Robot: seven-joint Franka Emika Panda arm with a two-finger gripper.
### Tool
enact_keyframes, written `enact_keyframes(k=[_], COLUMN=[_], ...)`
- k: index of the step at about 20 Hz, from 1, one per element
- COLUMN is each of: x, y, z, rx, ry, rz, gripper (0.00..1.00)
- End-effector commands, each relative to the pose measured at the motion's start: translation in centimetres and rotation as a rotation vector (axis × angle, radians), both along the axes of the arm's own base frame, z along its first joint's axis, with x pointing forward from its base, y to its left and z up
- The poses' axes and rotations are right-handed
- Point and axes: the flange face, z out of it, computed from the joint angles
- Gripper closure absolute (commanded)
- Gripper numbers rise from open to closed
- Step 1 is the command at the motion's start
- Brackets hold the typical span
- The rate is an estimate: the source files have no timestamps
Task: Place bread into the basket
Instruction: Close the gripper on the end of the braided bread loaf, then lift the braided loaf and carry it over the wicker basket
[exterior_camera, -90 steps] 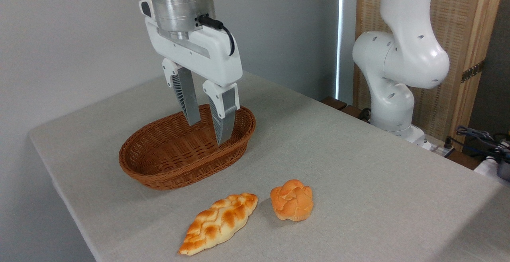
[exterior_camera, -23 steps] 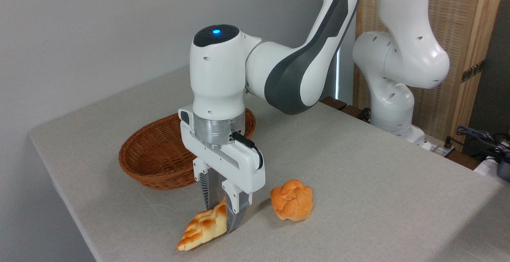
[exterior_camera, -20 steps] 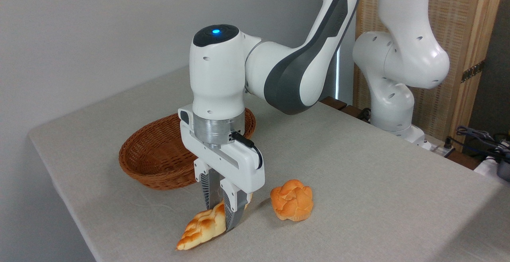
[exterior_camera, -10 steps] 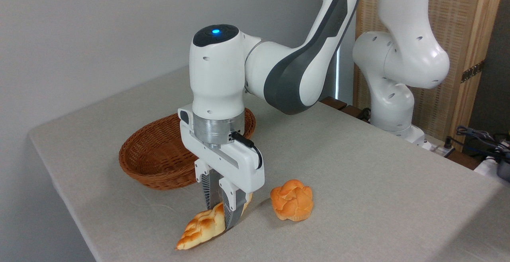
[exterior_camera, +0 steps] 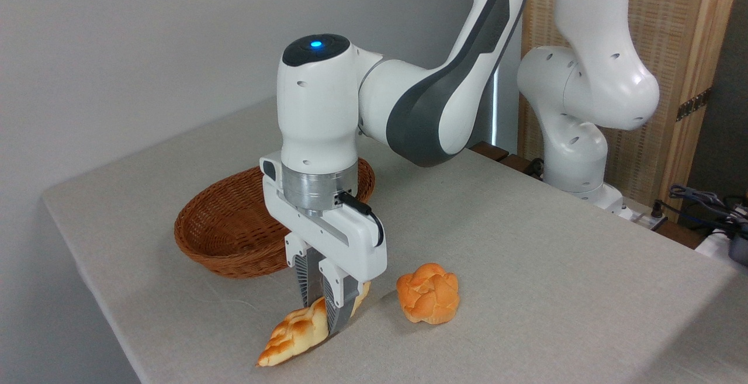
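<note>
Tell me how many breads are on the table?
2. The long braided pale-yellow loaf lies near the front edge, pinched by the gripper; the small round orange knotted bun sits to its right. The reddish-brown woven wicker basket looks empty, though the arm hides part.

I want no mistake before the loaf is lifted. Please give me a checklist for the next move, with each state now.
1. Pincer closed on the bread: ok.
2. Grip at the loaf's middle: ok, roughly.
3. Bread clear of the table: not yet; it still lies on the table.
4. Basket holds nothing visible: ok.
5. Round bun apart from the pincer: ok.
</note>
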Motion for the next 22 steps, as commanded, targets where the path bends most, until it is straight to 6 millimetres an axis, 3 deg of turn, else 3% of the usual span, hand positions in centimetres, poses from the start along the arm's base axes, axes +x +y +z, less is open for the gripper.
enact_keyframes(k=[1,4,9,12,17,22], x=[1.2,1.9,2.4,2.1,1.1,0.2], y=[0.5,0.2,-0.9,-2.7,-10.2,-15.6], z=[3.8,7.4,11.7,12.2,12.5,11.4], rx=[-0.017,-0.058,-0.180,-0.229,-0.241,-0.238], ry=[0.045,0.069,0.070,0.101,0.144,0.176], rz=[-0.003,-0.001,0.019,0.025,-0.003,-0.073], gripper=[0.62,0.62,0.62,0.63,0.62,0.60])
